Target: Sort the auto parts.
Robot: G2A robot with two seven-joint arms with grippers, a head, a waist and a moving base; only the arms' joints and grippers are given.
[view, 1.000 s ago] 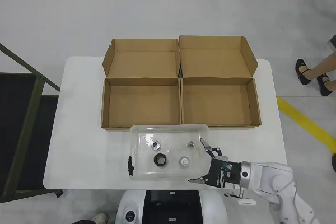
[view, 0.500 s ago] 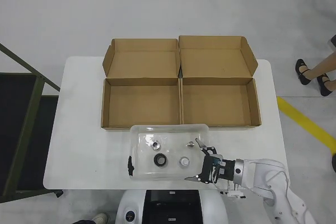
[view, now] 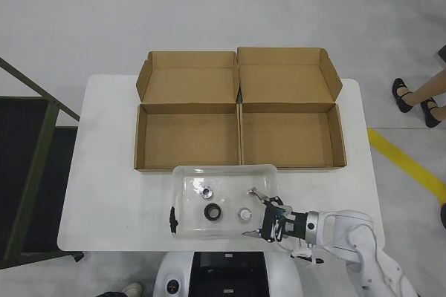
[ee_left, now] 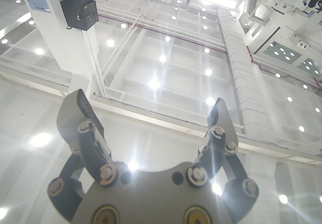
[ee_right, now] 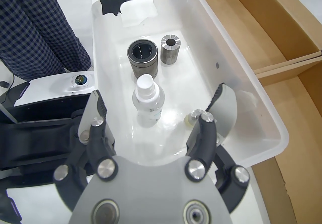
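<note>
Top view: clear bin sits lower centre of frame on the white worktop, w/ two open cardboard boxes, left-hand box & right-hand box, just above it. Right claw is at the bin's right end, spread wide, gripping nothing. White spray bottle stands in line w/ its gap (no contact). Big bearing & steel sleeve stand further left. Left claw gapes wide, empty.
</note>
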